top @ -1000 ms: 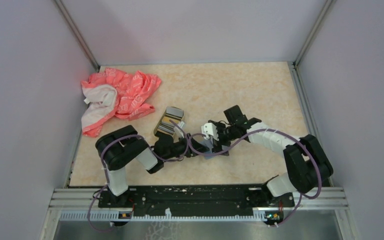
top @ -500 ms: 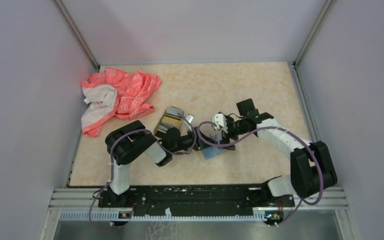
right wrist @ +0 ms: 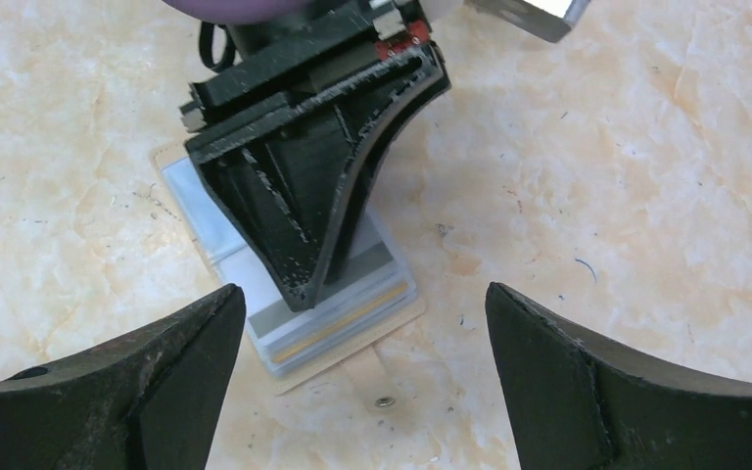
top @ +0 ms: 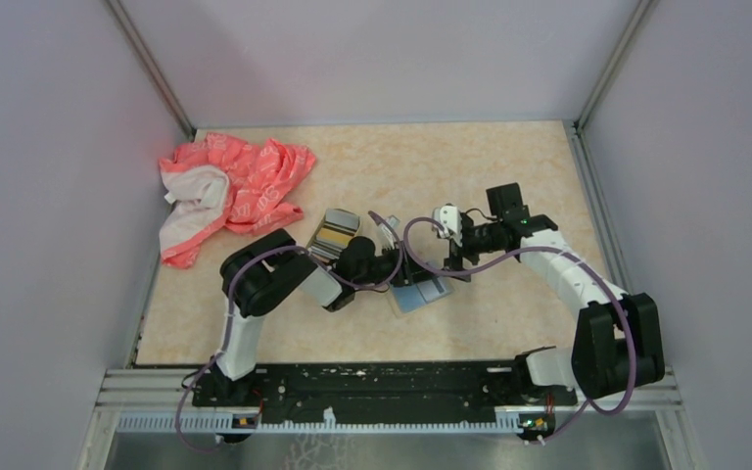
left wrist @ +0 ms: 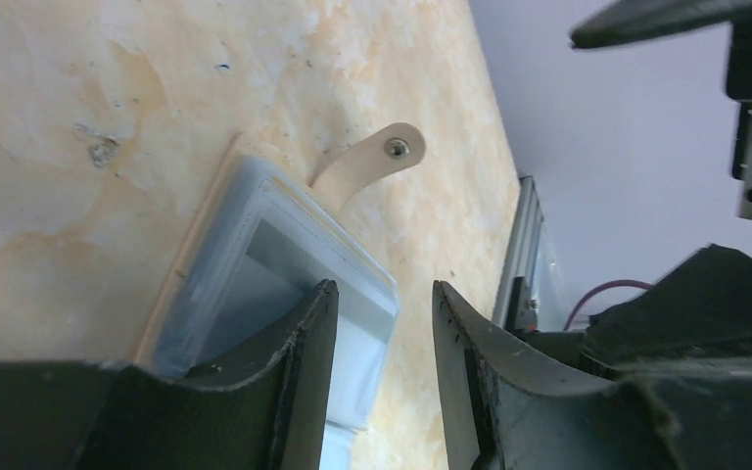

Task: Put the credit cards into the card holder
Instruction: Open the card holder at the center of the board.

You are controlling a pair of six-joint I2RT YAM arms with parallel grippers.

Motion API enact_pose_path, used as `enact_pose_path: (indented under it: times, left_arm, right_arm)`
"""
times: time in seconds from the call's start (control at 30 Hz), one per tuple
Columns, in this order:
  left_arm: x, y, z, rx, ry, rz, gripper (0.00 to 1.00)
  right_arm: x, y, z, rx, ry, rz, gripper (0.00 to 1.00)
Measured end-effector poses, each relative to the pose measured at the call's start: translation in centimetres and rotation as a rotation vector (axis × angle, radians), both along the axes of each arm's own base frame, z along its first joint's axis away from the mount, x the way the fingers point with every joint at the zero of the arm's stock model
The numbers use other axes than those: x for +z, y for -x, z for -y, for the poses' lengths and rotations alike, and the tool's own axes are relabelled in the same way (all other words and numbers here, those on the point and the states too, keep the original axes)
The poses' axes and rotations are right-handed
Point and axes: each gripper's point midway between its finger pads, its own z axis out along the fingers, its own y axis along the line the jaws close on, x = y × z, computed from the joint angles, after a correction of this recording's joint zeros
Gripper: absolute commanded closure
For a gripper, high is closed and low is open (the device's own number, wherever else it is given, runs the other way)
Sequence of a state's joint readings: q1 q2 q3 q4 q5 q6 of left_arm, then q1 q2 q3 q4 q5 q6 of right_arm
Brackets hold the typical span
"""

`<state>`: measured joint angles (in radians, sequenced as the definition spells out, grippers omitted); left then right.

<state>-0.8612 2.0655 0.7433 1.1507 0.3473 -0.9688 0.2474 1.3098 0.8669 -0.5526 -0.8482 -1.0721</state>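
Observation:
The card holder lies open and flat in the middle of the table, pale blue and grey with a gold stripe (right wrist: 352,318), on a tan backing with a snap strap (left wrist: 367,166). My left gripper (top: 400,264) is low over the holder (left wrist: 245,264), jaws apart with nothing between them. One of its fingertips (right wrist: 304,279) is at the holder's pockets. My right gripper (top: 453,251) hovers wide open just right of the holder, above the strap end (right wrist: 364,294). The credit cards (top: 333,235), in a gold-rimmed tin and showing striped edges, stand to the left of the holder behind my left arm.
A crumpled pink and white cloth (top: 227,191) lies at the back left. Grey walls close the table on three sides. A metal rail (top: 392,384) runs along the near edge.
My right gripper has drawn back up and to the right, off the card holder. My left arm has stretched rightward over the holder. The holder shows more and stays in place.

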Motion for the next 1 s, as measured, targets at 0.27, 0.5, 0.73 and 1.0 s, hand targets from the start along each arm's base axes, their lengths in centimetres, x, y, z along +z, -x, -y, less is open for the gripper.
enact_pose_path:
  times: [0.27, 0.5, 0.73, 1.0]
  left_arm:
    - [-0.6, -1.4, 0.2, 0.008, -0.096, 0.059, 0.54]
    - [1.1, -1.9, -1.7, 0.049, -0.142, 0.135, 0.53]
    - [8.0, -1.6, -5.0, 0.128, -0.140, 0.336, 0.48]
    - [14.6, -1.0, -13.1, 0.361, -0.210, 0.577, 0.02]
  right_arm:
    - [0.1, 1.9, -0.5, 0.101, -0.034, -0.008, 0.72]
    - [-0.3, 3.1, -0.5, 0.206, -0.031, 0.038, 1.00]
    - [-3.0, 3.0, -0.4, 0.225, 0.039, -0.004, 1.00]
    - [-4.6, 2.5, -0.8, 0.211, 0.128, -0.001, 0.79]
